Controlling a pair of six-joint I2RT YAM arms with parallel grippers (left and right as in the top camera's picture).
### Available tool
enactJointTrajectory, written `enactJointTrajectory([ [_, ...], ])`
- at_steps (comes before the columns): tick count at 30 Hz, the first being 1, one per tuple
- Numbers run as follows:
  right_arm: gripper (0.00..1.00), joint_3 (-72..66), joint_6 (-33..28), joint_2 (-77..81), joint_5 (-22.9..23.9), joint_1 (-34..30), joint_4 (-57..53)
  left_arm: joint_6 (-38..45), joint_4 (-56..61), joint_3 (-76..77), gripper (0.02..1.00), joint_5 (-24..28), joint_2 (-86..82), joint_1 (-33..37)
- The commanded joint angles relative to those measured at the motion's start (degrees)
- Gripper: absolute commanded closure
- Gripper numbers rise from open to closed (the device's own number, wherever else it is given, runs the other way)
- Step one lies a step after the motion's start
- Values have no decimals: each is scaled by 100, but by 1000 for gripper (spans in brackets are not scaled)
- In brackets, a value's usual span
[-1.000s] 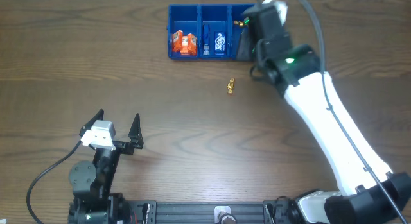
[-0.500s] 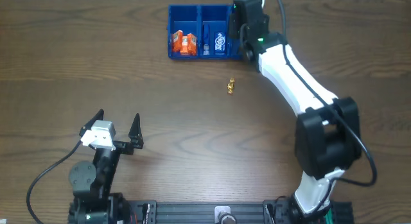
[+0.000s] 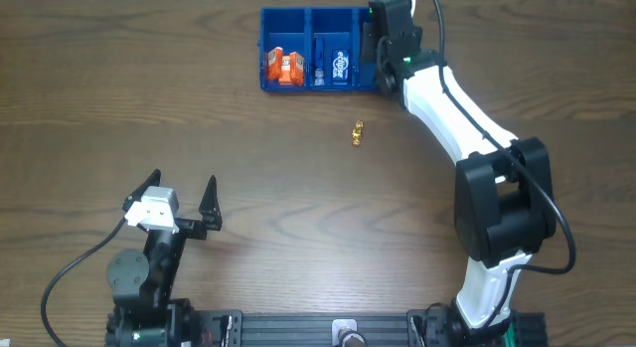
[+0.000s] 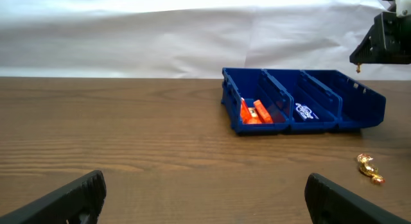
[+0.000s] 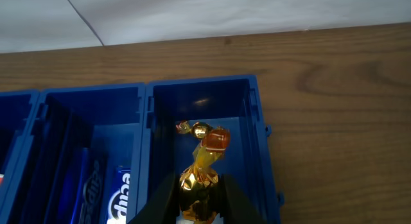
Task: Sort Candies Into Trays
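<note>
A blue tray [image 3: 310, 13] with three compartments stands at the table's far side. Orange candies [image 3: 284, 66] lie in its left compartment and a blue-wrapped candy [image 3: 339, 64] in the middle one. My right gripper [image 5: 201, 187] hangs over the right compartment, shut on a gold-wrapped candy [image 5: 205, 161]. Another gold candy [image 5: 190, 128] lies on that compartment's floor. A loose gold candy [image 3: 358, 133] rests on the table in front of the tray, also seen as the gold candy [image 4: 370, 167] from the left wrist. My left gripper [image 3: 184, 200] stands open near its base, holding nothing.
The wooden table [image 3: 199, 118] is bare wood between the left gripper and the tray. The right arm [image 3: 467, 108] stretches from the near right up to the tray's right end. A white backdrop [image 4: 160, 31] rises behind the tray.
The right arm has swung from beside the tray's right end to over its right compartment, carrying the gold candy. The left arm has not moved.
</note>
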Motion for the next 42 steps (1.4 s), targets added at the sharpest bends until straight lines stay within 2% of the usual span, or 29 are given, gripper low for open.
enactJointTrajectory([
  [1, 829, 24, -50, 31, 39, -24, 33, 85, -173, -120, 20, 114, -35, -20],
  [3, 785, 24, -50, 31, 39, -17, 13, 85, -173, -120, 23, 114, -35, -20],
  [4, 671, 24, -52, 31, 39, -17, -7, 85, -173, -120, 20, 114, -35, -20],
  [5, 411, 24, -52, 31, 39, -17, -22, 83, -173, -120, 20, 114, -35, -20],
  [7, 152, 24, -74, 31, 39, -17, -24, 85, -173, -120, 20, 114, -35, -20],
  [8, 69, 24, -76, 31, 39, -17, -22, 83, -173, -120, 23, 114, -35, -20],
  [10, 1, 26, -74, 26, 37, -17, -17, 83, -173, -120, 20, 114, -35, -20],
  [15, 1, 173, -74, -219, 39, 31, -286, 85, -173, -120, 20, 114, -35, -20],
  [20, 3, 197, -72, -1250, 33, 85, -901, 85, -173, -120, 20, 114, -35, -20],
  [27, 3, 195, 35, -2594, -7, 654, -3161, 85, -173, -120, 20, 114, -35, -20],
  [31, 1, 33, 743, -2546, -90, 960, -4100, 85, -170, -120, 20, 114, -35, -20],
  [35, 1, -522, 994, -2210, -463, 1001, -3974, 83, -170, -120, 18, 114, -35, -20],
  [42, 1, -817, 1180, -1073, -597, 1001, -3383, 83, -173, -120, 23, 114, -35, -20],
])
